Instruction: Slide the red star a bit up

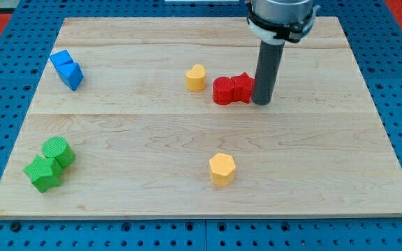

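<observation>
Our arm carries no pincer, so we cannot tell any spread or pinch state; it ends in a straight dark rod that comes down from the view's top. The end of the rod, our tip [261,102], rests on the wooden table [313,167] a little right of the middle and in the upper half.

Immediately at 9 o'clock of our tip lie the red blocks: one [243,88] with a notched outline, touching or almost touching the rod, and a rounder red block [223,91] pressed against its left side. We cannot say for sure which of the two is the star, though the notched one looks more like it. Both sit in the upper half of the table, just right of centre.

At 9 o'clock of the red pair, close but apart, stands a yellow block [196,77], rounded on top, perhaps heart-shaped. At about 7 o'clock of our tip, well apart and near the view's bottom, lies a yellow hexagon-like block [222,168].

Far off at 9 o'clock, near the table's upper left corner, sit two touching blue blocks [67,69], angular in form. At 8 o'clock, near the lower left corner, two green blocks touch: a round one [58,150] above and a blockier one [43,173] below it.
</observation>
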Robot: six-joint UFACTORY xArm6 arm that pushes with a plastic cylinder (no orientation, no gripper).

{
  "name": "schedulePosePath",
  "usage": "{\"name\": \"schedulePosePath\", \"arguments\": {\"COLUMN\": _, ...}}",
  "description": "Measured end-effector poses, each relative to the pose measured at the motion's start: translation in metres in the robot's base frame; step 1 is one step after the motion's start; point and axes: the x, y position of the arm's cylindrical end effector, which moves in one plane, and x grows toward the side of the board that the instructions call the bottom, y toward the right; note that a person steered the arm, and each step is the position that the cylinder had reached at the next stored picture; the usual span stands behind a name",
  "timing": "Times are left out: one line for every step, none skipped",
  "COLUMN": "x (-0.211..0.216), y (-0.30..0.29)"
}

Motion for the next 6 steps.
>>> {"name": "schedulePosePath", "arguments": {"x": 0.021, "y": -0.007}}
{"name": "schedulePosePath", "arguments": {"x": 0.016, "y": -0.012}}
{"name": "schedulePosePath", "arguments": {"x": 0.004, "y": -0.018}}
{"name": "schedulePosePath", "arguments": {"x": -0.014, "y": -0.021}}
{"name": "schedulePosePath", "arguments": {"x": -0.027, "y": -0.021}}
{"name": "schedulePosePath", "arguments": {"x": -0.038, "y": -0.021}}
